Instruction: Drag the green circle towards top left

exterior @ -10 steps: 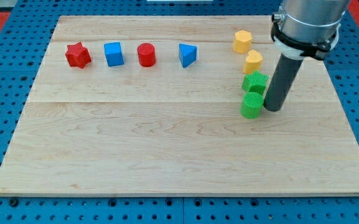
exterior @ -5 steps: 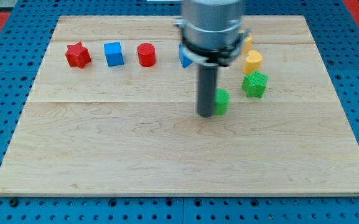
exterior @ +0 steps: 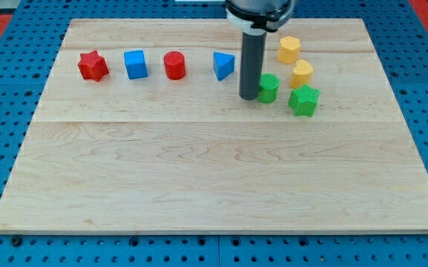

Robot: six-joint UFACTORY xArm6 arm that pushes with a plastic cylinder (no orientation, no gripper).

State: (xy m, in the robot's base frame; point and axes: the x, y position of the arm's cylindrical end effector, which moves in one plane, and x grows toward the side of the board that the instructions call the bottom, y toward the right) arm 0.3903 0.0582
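The green circle (exterior: 268, 87) is a small green cylinder on the wooden board, right of centre in the upper half. My tip (exterior: 248, 97) is at its left side, touching it or nearly so. The dark rod rises from there to the view's top and hides part of the block's left edge. A green star-like block (exterior: 303, 100) sits just right of and slightly below the green circle.
Along the view's top stand a red star (exterior: 93, 66), a blue cube (exterior: 135, 64), a red cylinder (exterior: 174, 65) and a blue triangle (exterior: 223, 65). Two yellow blocks, one (exterior: 288, 50) above the other (exterior: 301, 73), sit upper right. The board's edge (exterior: 221, 230) runs along the bottom.
The rod swept from the green circle's right side to its left, then moved up the view. The green circle went left, then up, away from the green star.
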